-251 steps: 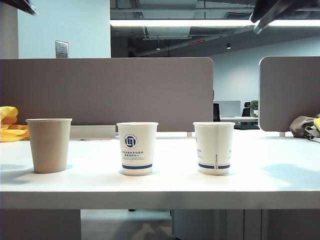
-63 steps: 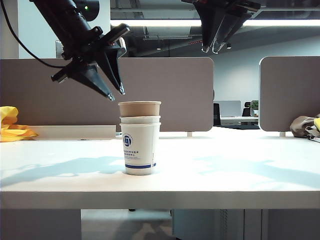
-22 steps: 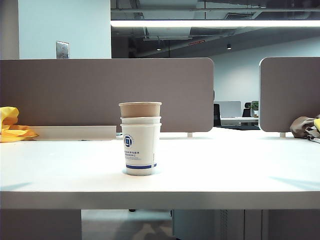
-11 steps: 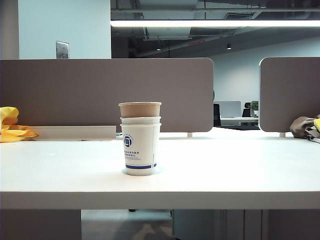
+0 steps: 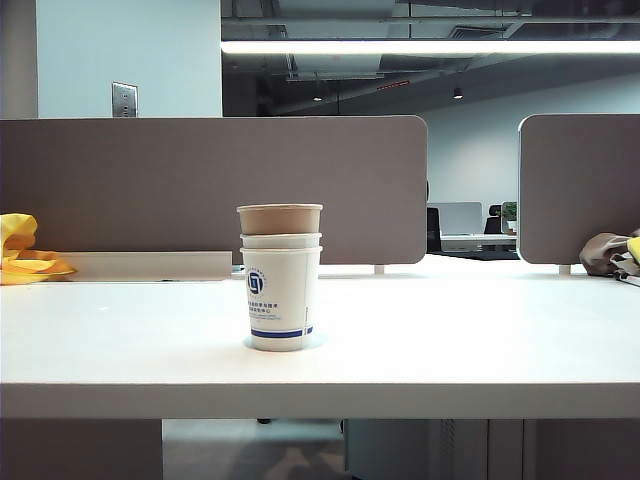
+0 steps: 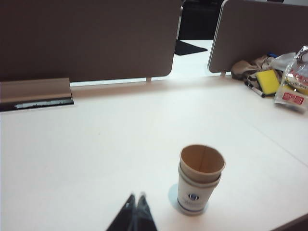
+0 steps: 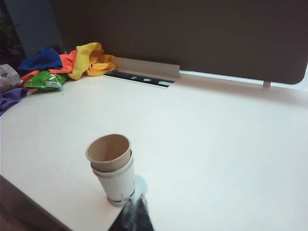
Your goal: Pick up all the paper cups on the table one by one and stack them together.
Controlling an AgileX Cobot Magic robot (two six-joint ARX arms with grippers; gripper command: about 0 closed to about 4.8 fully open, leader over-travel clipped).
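- Far left in the exterior view, at about nine o'clock from the cups, we see a crumpled yellow cloth (image 5: 22, 252) lying on the table (image 5: 480, 340) against the grey-brown divider panel (image 5: 210, 185).
- Just left of centre in that view stand the paper cups (image 5: 281, 277), all three nested into one upright stack: a white cup with a blue band and round blue logo at the bottom, a second white rim showing above it, and the tan-brown cup on top.
- The stack rests on the white table, well apart from everything else on it.
- Neither arm shows in the exterior view.
- In the left wrist view we see the left gripper (image 6: 135, 202) with its fingertips pressed together, clenched on nothing; it hangs above the table near the stack (image 6: 199, 180), clear of it.
- In that view a heap of oddments (image 6: 274, 77), including a yellow pad and plastic packets, lies by the second panel, far beyond the cups.
- In the right wrist view the right gripper (image 7: 136, 206) is likewise clenched and empty, its tips just beside the stack (image 7: 113, 166) in the picture, without touching it.
- There too a pile of coloured cloths (image 7: 62, 62), blue, orange, green and yellow, sits by the panel.
- Far right in the exterior view, at about three o'clock from the cups, a brownish bundle (image 5: 608, 252) lies at the table's edge.
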